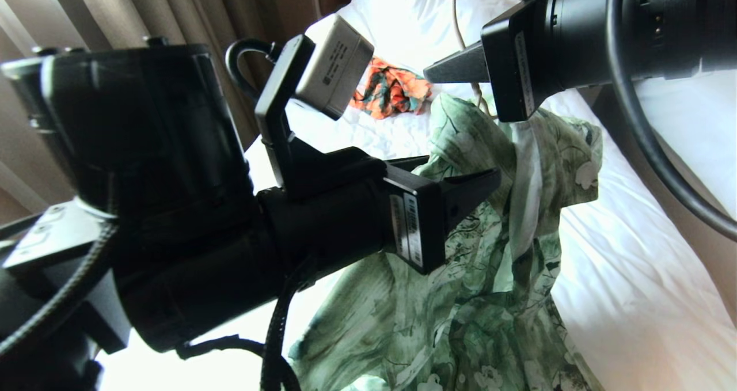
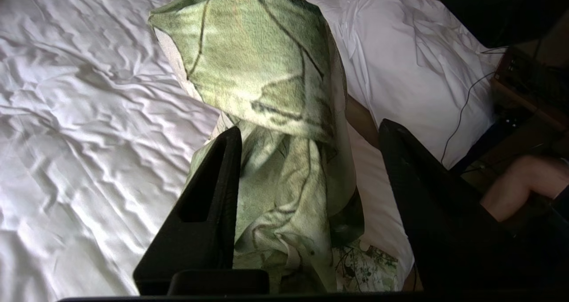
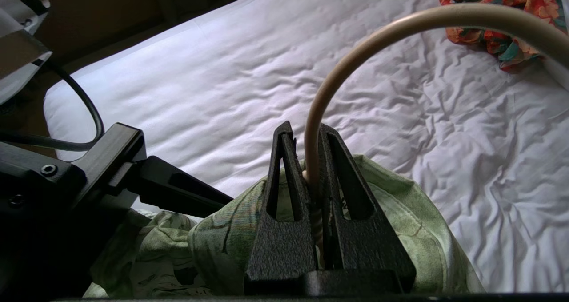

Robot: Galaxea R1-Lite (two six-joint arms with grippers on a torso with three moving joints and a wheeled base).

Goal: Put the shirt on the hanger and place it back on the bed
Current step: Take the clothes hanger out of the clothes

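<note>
Clamping the thin curved hanger [image 3: 313,128], right claw [image 3: 306,135] lifts the crumpled shirt [image 1: 489,276]; left claw [image 2: 306,159] apart.

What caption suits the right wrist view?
Right tool shut on hanger above green shirt and white bed.

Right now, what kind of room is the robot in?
Probably a bedroom, maybe in a hotel: there is a bed with a wrinkled white sheet, white pillows, and curtains behind it.

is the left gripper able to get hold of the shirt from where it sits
Probably yes. The left gripper is open with the hanging shirt right between its fingers, nothing blocking it. The right gripper holds the hanger above.
</note>
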